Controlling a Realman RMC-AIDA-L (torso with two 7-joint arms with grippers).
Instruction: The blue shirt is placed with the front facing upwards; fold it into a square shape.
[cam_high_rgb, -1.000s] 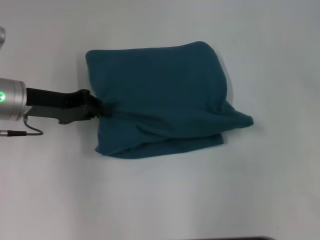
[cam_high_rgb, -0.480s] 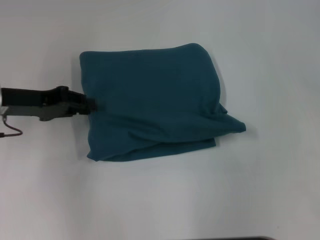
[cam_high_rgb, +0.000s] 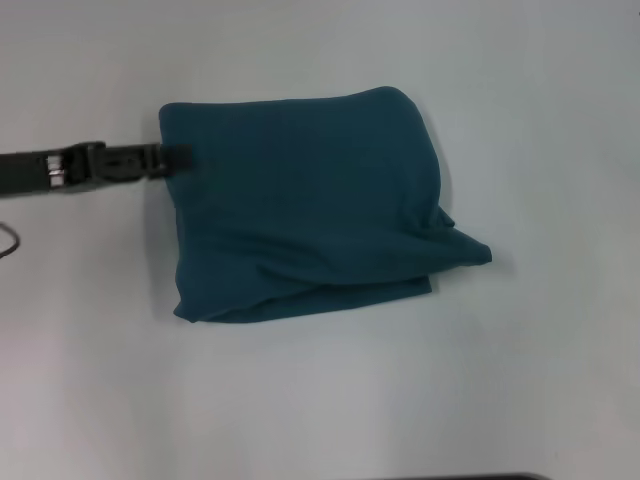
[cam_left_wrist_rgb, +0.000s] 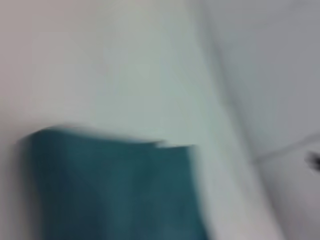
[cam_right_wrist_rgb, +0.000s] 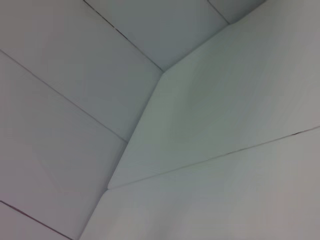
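The blue shirt (cam_high_rgb: 310, 205) lies folded into a rough rectangle in the middle of the white table, plain side up, with no lettering showing. A loose fold sticks out at its right side (cam_high_rgb: 465, 250). My left gripper (cam_high_rgb: 178, 157) reaches in from the left, and its tip is at the shirt's left edge near the far left corner. The left wrist view shows the shirt (cam_left_wrist_rgb: 115, 190) blurred, with a corner of it near the camera. My right gripper is out of view, and its wrist view shows only white panels.
The white table (cam_high_rgb: 320, 400) surrounds the shirt on all sides. My left arm's dark link (cam_high_rgb: 40, 170) runs off the left edge of the head view.
The shirt slid a little to the left with my left gripper at its left edge, then stayed still. My left gripper drew back and moved toward the shirt's far left corner.
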